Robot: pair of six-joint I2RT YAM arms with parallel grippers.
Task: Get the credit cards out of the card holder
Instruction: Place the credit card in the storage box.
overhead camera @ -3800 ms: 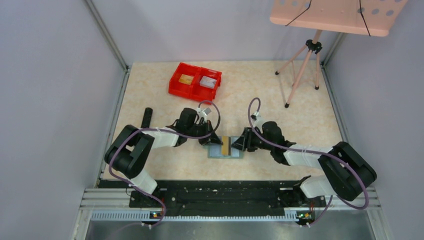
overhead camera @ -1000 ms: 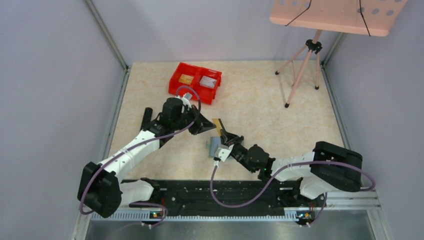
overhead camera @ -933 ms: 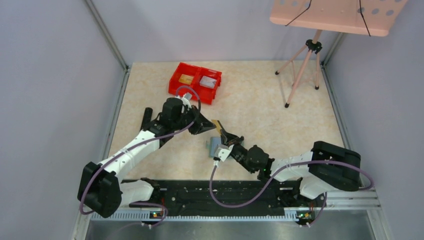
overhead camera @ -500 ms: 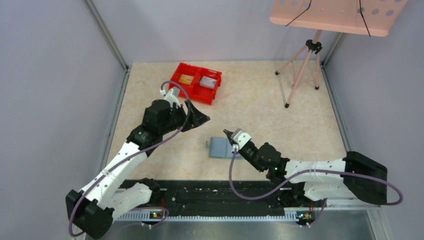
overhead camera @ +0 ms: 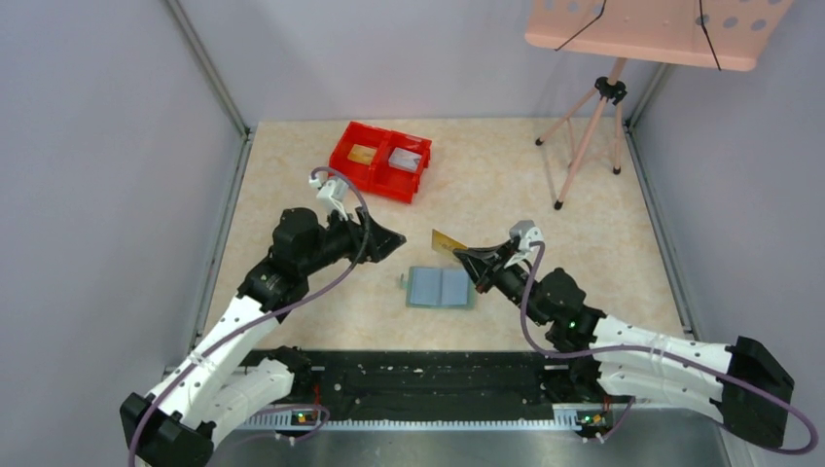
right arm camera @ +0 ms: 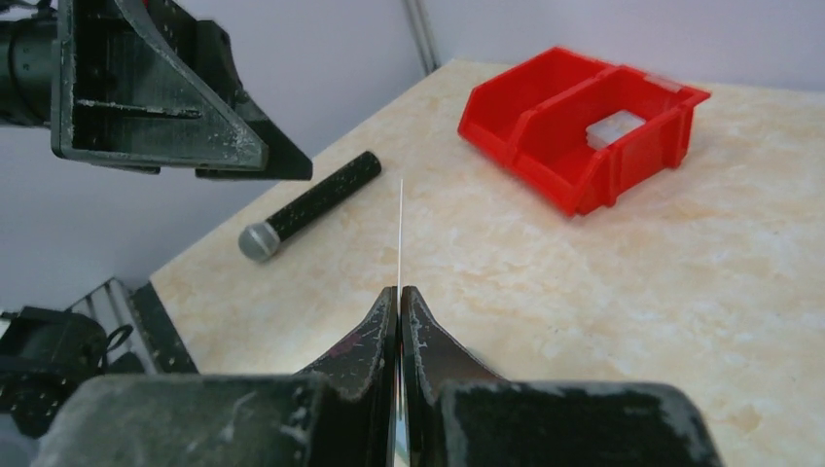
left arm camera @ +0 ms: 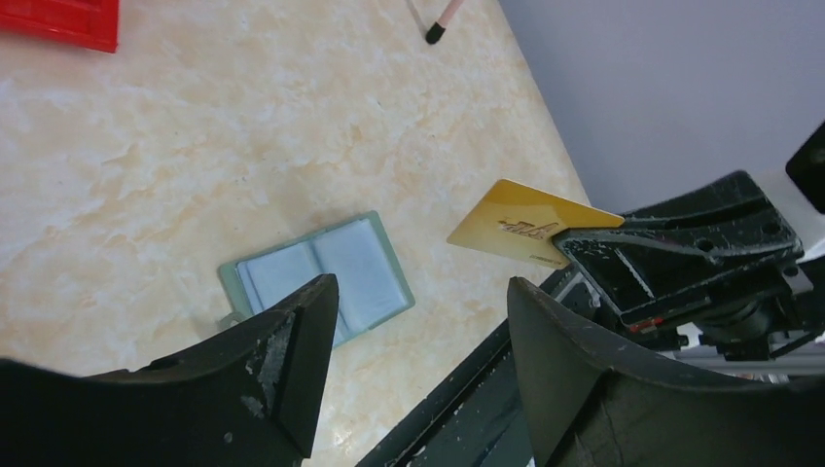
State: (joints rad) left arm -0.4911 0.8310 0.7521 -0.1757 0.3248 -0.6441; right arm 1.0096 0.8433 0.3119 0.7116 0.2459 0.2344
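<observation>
A beige marble-patterned table point(overhead camera: 584, 243) fills the floor of a booth with plain grey walls point(overhead camera: 107, 195). A pink tripod stand point(overhead camera: 587, 126) rests on its far right corner.

The sage-green folding card holder point(overhead camera: 441, 288) lies open and flat on the table between the two arms, towards the near edge. Its pale blue-grey inner pockets face up and a small tab sticks out of its left side.

The right gripper point(overhead camera: 462, 255) has its fingers pressed together on one edge of a gold-yellow credit card point(overhead camera: 448, 239). It holds the card in the air, clear of the table and apart from the card holder, just beyond the holder's far right corner in the top view. In the right wrist view the card shows edge-on as a thin pale line rising from between the closed fingers.

The left gripper point(overhead camera: 389, 239) hovers to the left of the card with its jaws spread wide and nothing between them. In its own wrist view the open card holder and the held card both show in the gap.

A red double plastic bin point(overhead camera: 342, 167) sits at the far left of the table. A small gold-yellow flat item point(overhead camera: 362, 154) lies in its left compartment and a pale flat item point(overhead camera: 407, 159) in its right. A black cylinder with a grey end point(right arm camera: 311, 204) lies on the table near the left edge.
</observation>
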